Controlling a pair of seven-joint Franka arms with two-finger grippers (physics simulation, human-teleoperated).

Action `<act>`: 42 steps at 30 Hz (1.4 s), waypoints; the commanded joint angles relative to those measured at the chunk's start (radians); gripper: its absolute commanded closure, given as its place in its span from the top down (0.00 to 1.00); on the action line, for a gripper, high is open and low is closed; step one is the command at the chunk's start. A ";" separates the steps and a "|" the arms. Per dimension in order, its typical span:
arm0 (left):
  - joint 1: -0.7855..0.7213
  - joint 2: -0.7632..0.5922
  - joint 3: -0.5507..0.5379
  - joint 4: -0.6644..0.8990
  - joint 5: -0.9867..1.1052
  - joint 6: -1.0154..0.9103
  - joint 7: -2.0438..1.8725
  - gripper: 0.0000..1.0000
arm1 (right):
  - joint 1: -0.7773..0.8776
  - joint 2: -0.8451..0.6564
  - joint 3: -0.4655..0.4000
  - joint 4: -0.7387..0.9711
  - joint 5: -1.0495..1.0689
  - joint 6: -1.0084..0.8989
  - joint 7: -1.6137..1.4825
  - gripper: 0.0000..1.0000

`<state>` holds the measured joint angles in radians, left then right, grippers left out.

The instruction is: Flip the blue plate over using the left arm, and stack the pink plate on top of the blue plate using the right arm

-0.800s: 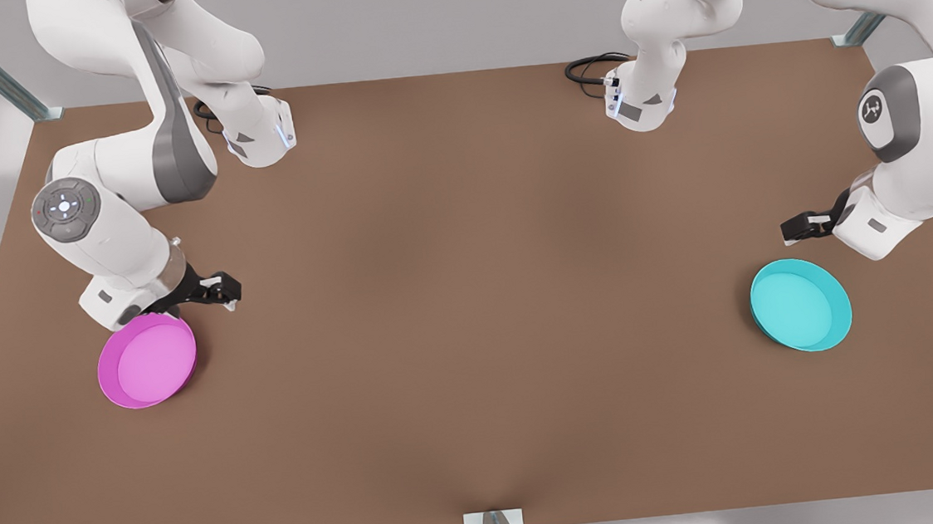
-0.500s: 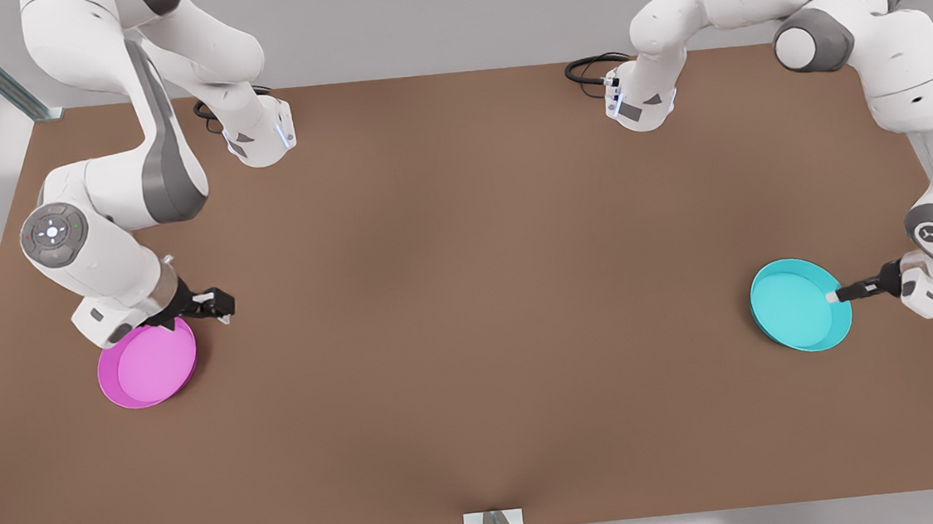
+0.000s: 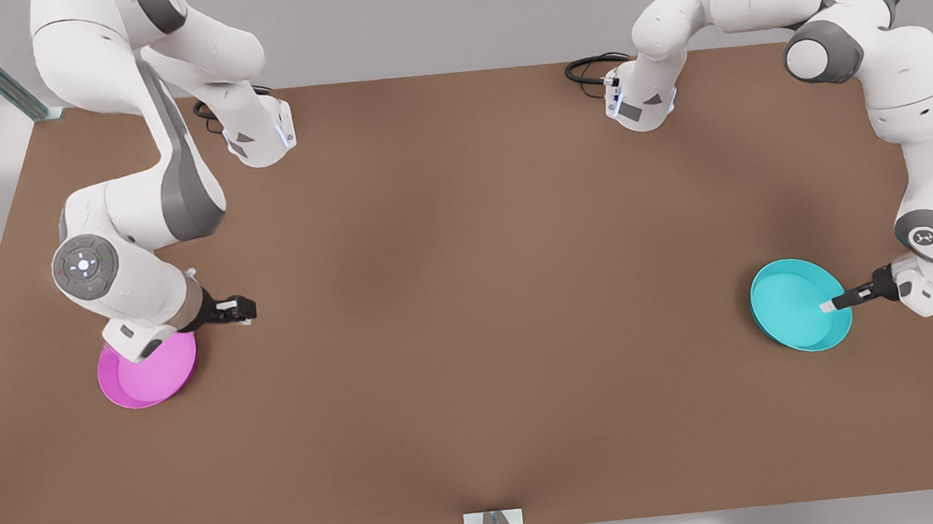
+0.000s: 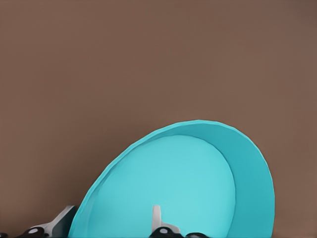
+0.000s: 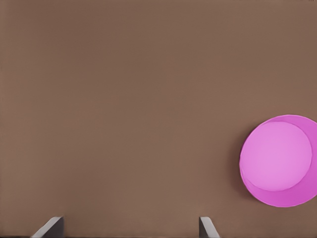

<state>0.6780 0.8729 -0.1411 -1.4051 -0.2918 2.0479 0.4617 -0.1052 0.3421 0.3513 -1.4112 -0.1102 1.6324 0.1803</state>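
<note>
Left gripper [image 3: 828,306] open astride blue plate's [image 3: 791,307] rim, right gripper [image 3: 245,309] open wide just beside pink plate [image 3: 151,378].

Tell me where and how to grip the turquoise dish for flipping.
Grip the round turquoise dish by its raised rim on the front view's right, straddling the wall. It lies flat and open-side up, so only the rim offers an edge. The left gripper is there; the right gripper hovers by the magenta dish.

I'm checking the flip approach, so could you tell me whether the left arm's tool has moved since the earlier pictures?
Yes. The left tool has dropped from behind the blue plate to its rim on the front view's right, one finger inside the rim, one outside.
</note>
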 commanded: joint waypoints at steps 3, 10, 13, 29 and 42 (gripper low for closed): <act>-0.002 0.000 0.000 0.000 0.000 0.000 -0.002 0.53 | -0.004 0.011 0.000 0.000 0.000 -0.003 0.025 1.00; -0.003 0.008 0.000 0.000 -0.001 0.000 0.060 0.52 | 0.002 0.020 0.000 -0.003 0.000 -0.057 0.024 1.00; -0.003 0.009 0.000 0.000 -0.001 0.000 0.060 0.47 | 0.009 0.034 0.000 0.003 -0.003 -0.055 0.025 1.00; -0.005 0.021 0.000 0.000 0.000 0.000 0.058 0.32 | 0.015 0.034 0.002 -0.003 0.004 -0.083 0.062 1.00; -0.005 0.018 0.001 0.000 0.002 -0.002 0.058 0.25 | 0.012 0.051 0.000 0.001 0.001 -0.097 0.062 1.00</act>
<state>0.6731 0.8896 -0.1404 -1.4052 -0.2242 2.0478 0.5167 -0.0938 0.4054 0.3511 -1.4056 -0.1103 1.5369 0.2424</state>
